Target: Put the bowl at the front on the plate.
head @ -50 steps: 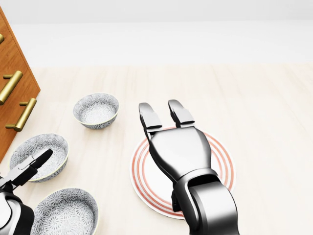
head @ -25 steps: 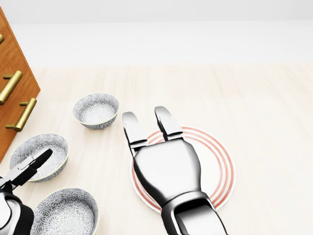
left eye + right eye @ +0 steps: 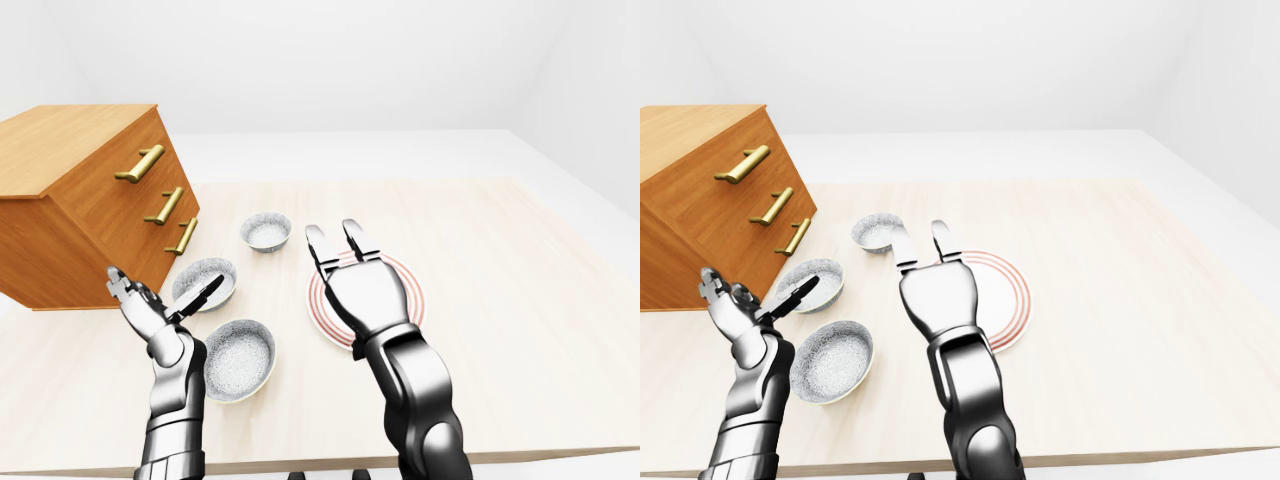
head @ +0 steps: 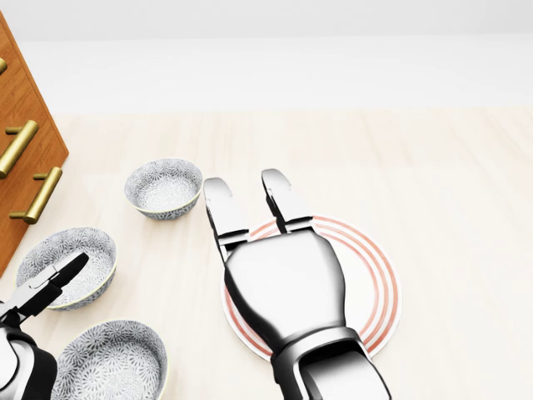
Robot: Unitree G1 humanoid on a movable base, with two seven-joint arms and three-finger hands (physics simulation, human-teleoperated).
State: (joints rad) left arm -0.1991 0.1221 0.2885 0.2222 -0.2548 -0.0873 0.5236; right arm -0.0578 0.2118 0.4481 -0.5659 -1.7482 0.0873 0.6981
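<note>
At the left of the left-eye view stands a wooden chest [image 3: 90,200] with brass handles, on the pale worktop [image 3: 500,260]. The left hand [image 3: 155,312] is raised on an upright forearm just right of the chest, wrist bent so that the hand tips toward the view's top. Its fingers [image 3: 200,293] are spread wide and hold nothing; in the head view one dark fingertip lies across the middle bowl [image 4: 75,250], though I cannot tell whether it touches the rim.

Three patterned bowls lie in a loose column right of that hand. The bottom bowl [image 4: 112,362], the one nearest the robot, sits on the worktop below the left fingers and just beside the left forearm, well left of the plate [image 4: 375,283]. It is upright and ungrasped. The top bowl [image 4: 164,187] stands above and left of the right fingertips, close to them but apart.

The right hand [image 4: 283,287] reaches from the bottom edge toward the view's top, its back to the camera, and covers the plate's left half. Two of its fingers [image 4: 223,208] stretch out straight, a narrow gap between them, their tips past the plate's upper left rim. The third is hidden. This hand too holds nothing. The plate's red rings show to the right of the palm.
</note>
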